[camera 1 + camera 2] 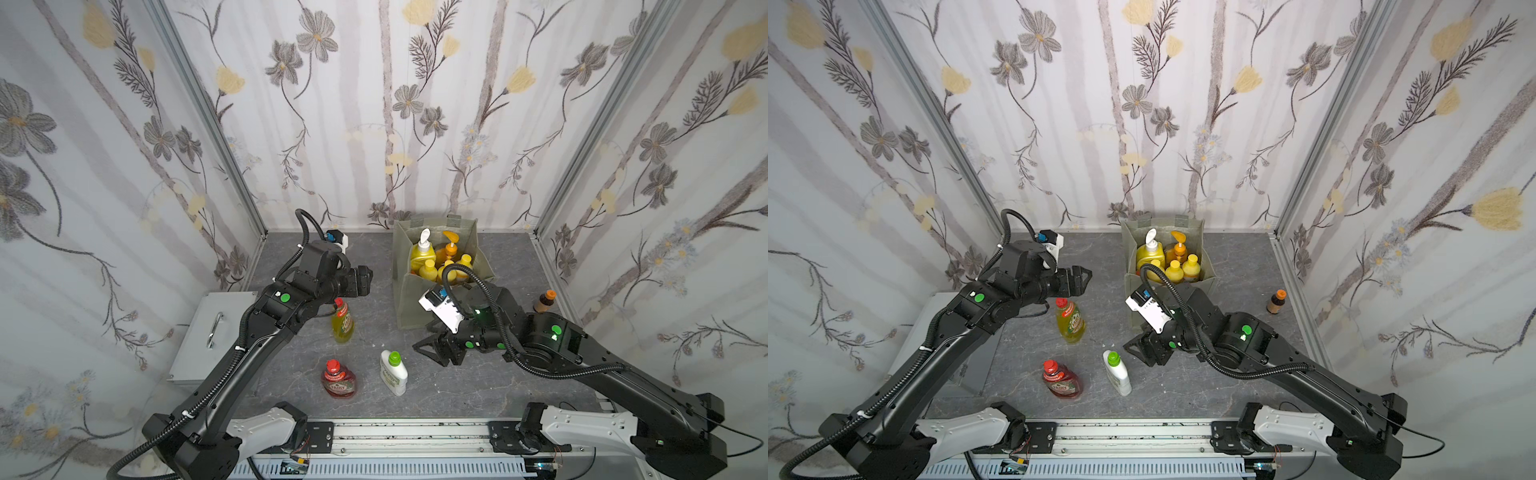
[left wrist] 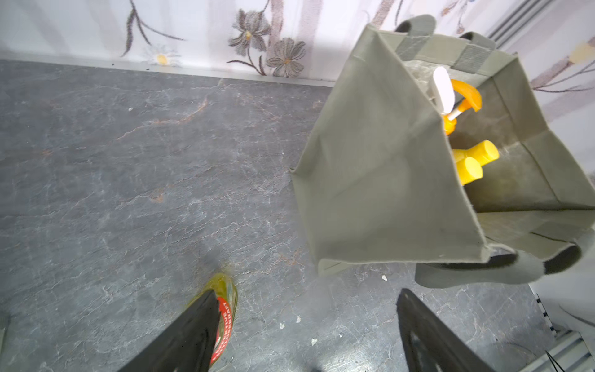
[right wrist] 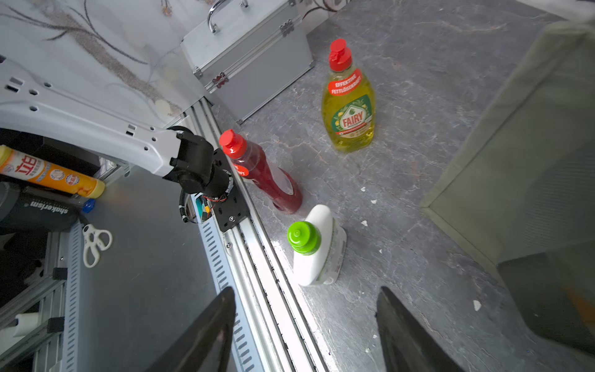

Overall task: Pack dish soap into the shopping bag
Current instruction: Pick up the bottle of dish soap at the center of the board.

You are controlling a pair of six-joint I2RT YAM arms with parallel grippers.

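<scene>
While several bottles stand in the shopping bag (image 1: 409,301), the left fingers (image 2: 193,331) and right fingers (image 3: 405,338) gape empty; the yellow-green bottle (image 1: 342,323), red bottle (image 1: 339,380) and white bottle (image 1: 394,374) wait on the counter (image 1: 457,395), so another pickup seems next.

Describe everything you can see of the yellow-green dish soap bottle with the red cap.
The yellow-green clear-plastic dish soap bottle has a rounded body narrowing to the neck, a red flip cap, a red band with white lettering below it and a green-and-white FAIRY label. It looks nearly full. It stands upright on the dark grey marbled tabletop, apart from the grey-green fabric shopping bag. The left end effector, open, hangs above its cap without gripping it.
</scene>
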